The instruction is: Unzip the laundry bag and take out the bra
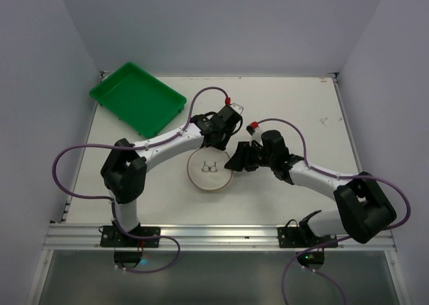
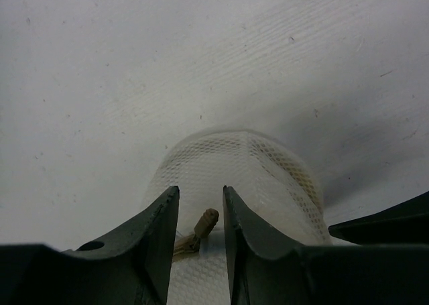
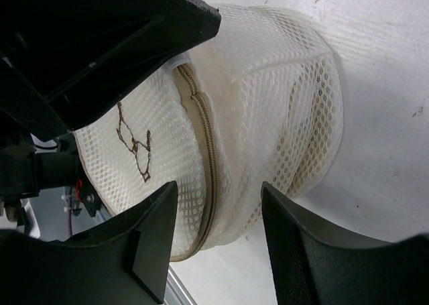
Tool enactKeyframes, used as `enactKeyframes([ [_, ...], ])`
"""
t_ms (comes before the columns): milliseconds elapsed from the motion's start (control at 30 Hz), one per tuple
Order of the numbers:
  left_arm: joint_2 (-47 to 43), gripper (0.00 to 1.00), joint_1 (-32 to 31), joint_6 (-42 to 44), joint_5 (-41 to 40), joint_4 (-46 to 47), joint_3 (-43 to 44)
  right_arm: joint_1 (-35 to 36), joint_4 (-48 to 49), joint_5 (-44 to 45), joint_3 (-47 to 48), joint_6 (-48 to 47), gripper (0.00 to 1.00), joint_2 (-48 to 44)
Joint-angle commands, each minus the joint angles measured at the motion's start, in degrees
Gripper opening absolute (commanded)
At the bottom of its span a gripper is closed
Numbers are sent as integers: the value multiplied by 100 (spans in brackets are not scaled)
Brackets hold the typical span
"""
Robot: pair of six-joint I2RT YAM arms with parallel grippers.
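Laundry bag (image 1: 210, 174) near middle of white worktop (image 1: 295, 110), between the two wrists, well apart from green tray (image 1: 137, 98) at far-left corner. Cream mesh cylinder standing on its base, axis upright, round flat lid facing up, black bra line-drawing (image 1: 210, 166) on lid. From above only a round outline, so no long axis across the worktop. Zip (image 3: 204, 157) running round rim just under lid, tan teeth, closed along the stretch visible from right wrist. Contents: tan band (image 3: 305, 151) showing through mesh side wall, garment or seam unclear; rest of inside hidden by mesh. Left jaws at bag's far edge, parted, tan zip pull (image 2: 205, 222) sitting in the gap between them, not visibly pinched, mesh wall of bag just beyond the tips. Right jaws at bag's right edge, held apart, straddling the zipped rim: one finger (image 3: 151, 245) on the lid side, the other beside the mesh wall. Clamped on the bag or only flanking it: cannot tell. Left arm's dark wrist body filling upper left of right wrist view, close over the lid.
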Motion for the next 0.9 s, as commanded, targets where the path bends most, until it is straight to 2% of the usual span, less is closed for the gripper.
enactKeyframes([
  [0,-59,36,-14,-50,-83,-169,179,4,292,20,-12,-29,55,90],
  [100,-103,31,-14,-155,-66,-221,118,4,354,20,-21,-20,53,108],
  [233,-217,18,-14,-261,-66,-213,21,4,389,29,-12,-3,45,134],
  [333,-322,8,-14,-375,-153,-221,-23,4,424,90,-29,32,26,99],
  [367,-340,6,-14,-410,-249,-222,-23,-4,424,125,-64,50,14,47],
  [433,-419,0,-5,-533,-382,-221,-58,4,407,326,-117,85,2,-50],
  [467,-498,0,12,-577,-452,-230,-58,4,407,423,-178,146,0,-224],
  [600,-832,0,275,-1024,-655,-231,-303,-4,346,1038,-573,401,0,-769],
  [767,-1631,0,847,-1386,-348,261,-1067,4,213,2012,-1179,1076,0,-1534],
  [867,-1957,0,1014,-1527,-233,534,-1341,13,240,2155,-1470,1367,0,-2027],
])
